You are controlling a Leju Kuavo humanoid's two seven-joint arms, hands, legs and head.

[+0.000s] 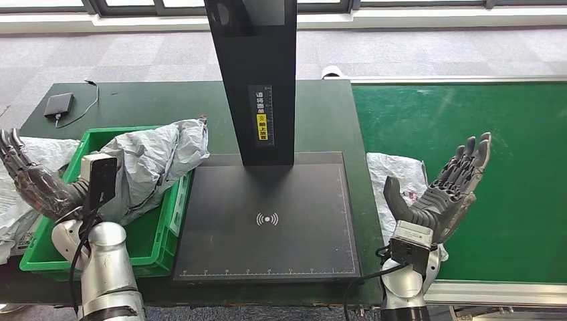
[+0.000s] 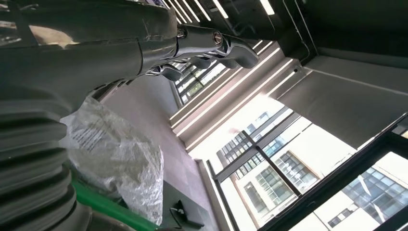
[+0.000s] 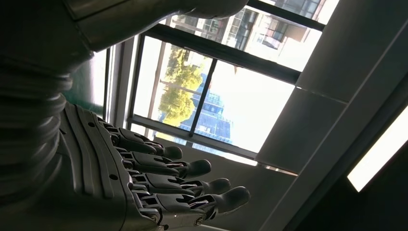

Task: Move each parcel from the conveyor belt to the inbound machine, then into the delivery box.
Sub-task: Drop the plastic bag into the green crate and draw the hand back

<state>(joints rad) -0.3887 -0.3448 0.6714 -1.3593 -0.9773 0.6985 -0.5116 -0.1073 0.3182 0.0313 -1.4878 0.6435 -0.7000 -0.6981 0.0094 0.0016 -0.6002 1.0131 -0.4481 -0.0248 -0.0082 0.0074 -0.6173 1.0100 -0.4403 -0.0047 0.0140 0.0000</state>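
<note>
A crumpled grey parcel (image 1: 157, 160) lies in the green delivery box (image 1: 154, 244) at the left, spilling over its right rim; in the left wrist view the parcel (image 2: 115, 154) sits above the box rim (image 2: 110, 211). A second pale parcel (image 1: 394, 180) lies on the green conveyor belt, at the edge nearest the black inbound machine (image 1: 267, 221). My right hand (image 1: 441, 194) is raised palm-up just right of that parcel, fingers (image 3: 183, 185) apart, holding nothing. My left hand (image 1: 30, 177) hovers at the box's left edge, fingers (image 2: 207, 48) spread and holding nothing.
The machine's black post (image 1: 257, 73) rises behind its flat scan plate. Another white bag (image 1: 20, 207) lies left of the box. A small black device (image 1: 59, 105) with a cable sits at the table's back left. Grey carpet lies beyond the table.
</note>
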